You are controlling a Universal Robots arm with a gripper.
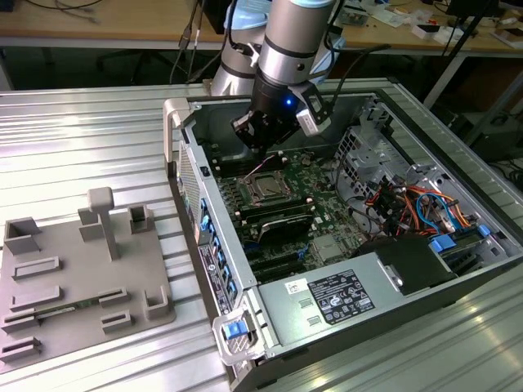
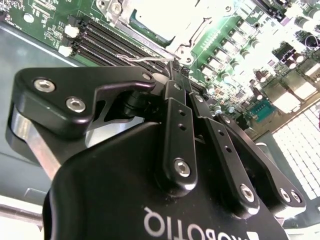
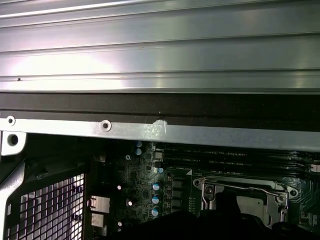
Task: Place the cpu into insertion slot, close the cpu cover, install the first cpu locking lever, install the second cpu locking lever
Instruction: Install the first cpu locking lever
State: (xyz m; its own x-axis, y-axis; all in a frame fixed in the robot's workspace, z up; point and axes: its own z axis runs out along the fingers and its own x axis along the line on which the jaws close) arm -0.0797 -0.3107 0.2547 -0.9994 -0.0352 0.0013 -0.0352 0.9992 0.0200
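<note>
Metal table, one open case, one claw near one cpu cover

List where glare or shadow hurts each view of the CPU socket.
Second wrist view: the insertion slot is washed out white by glare, as is the perforated panel. First wrist view: bright streaks on the ribbed table, the insertion slot dim in shadow. Exterior view: even light, the insertion slot readable.

Silver-grey arm, black claw, silver screws, perhaps blue light
</note>
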